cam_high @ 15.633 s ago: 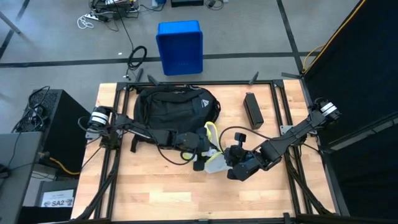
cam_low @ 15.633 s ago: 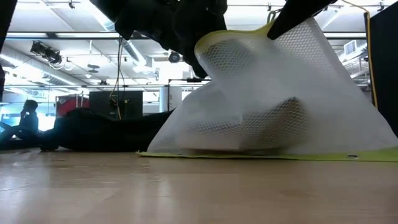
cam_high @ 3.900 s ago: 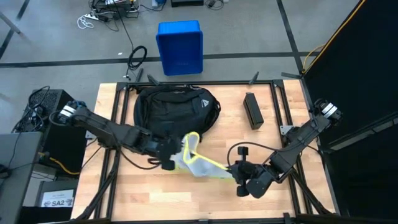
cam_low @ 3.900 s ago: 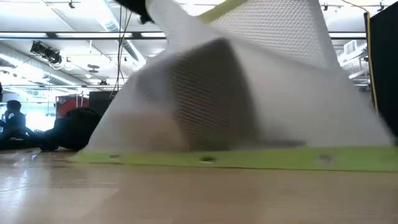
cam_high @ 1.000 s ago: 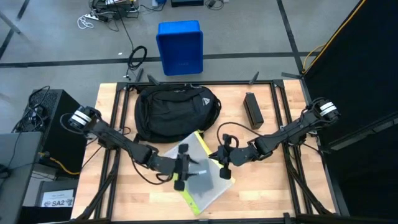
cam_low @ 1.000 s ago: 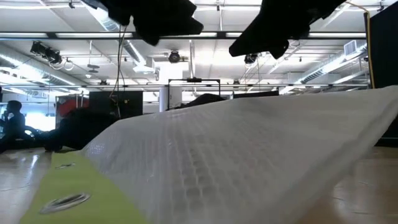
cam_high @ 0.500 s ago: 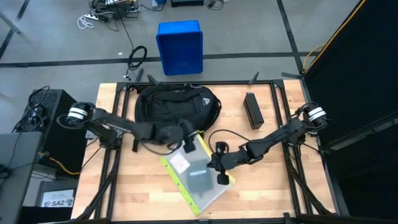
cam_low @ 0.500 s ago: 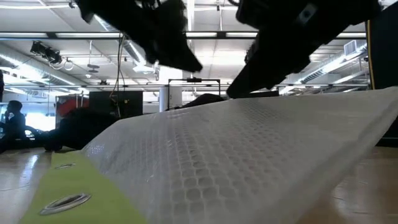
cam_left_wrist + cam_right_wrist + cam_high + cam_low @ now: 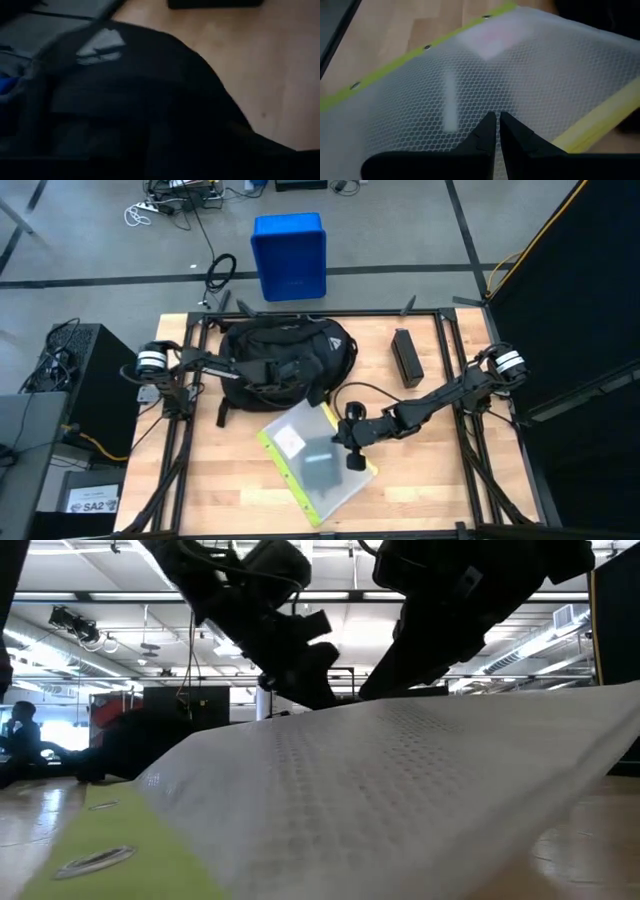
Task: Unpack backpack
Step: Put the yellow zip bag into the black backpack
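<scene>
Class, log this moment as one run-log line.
left gripper: over backpack | right gripper: shut, above mesh pouch | pouch: sloping up from its green edge

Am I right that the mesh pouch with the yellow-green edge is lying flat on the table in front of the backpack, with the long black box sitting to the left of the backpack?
Not quite. The black box lies to the right of the backpack, not the left, as the high view shows. The mesh pouch is in front of the backpack, but it slopes up from its green edge, not flat on the table.
</scene>
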Robot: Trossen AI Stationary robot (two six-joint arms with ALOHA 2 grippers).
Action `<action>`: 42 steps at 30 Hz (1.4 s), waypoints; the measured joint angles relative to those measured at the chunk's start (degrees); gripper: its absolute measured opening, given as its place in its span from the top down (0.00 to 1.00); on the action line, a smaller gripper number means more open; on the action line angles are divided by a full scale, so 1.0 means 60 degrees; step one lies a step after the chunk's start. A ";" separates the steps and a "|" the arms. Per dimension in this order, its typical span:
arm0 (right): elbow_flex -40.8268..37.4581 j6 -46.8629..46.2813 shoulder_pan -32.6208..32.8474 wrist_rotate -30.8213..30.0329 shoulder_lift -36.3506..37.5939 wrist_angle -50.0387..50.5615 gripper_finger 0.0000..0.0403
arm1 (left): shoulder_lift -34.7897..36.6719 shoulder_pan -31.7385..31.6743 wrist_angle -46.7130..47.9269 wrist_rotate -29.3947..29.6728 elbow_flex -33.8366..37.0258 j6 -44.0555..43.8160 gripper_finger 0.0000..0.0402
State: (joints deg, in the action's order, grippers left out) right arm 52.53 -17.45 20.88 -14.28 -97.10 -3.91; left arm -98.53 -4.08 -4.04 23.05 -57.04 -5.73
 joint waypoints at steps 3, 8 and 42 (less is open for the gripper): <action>0.0000 0.0000 0.0008 0.0081 0.0000 0.0027 1.00 | -0.0417 0.0015 0.0012 -0.0433 -0.0508 0.0097 0.50; 0.0000 0.0003 0.0077 0.0146 0.0000 0.0058 1.00 | -0.0855 0.0141 0.0701 -0.0492 -0.1414 0.0131 0.41; -0.0007 -0.0149 0.0399 0.0164 0.0004 0.0893 1.00 | 0.1695 0.1218 0.6255 0.1025 -0.2330 0.0694 1.00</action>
State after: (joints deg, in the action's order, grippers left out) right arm 52.49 -18.35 23.27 -13.30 -97.08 1.45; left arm -88.36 3.23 33.49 29.20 -71.02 -1.57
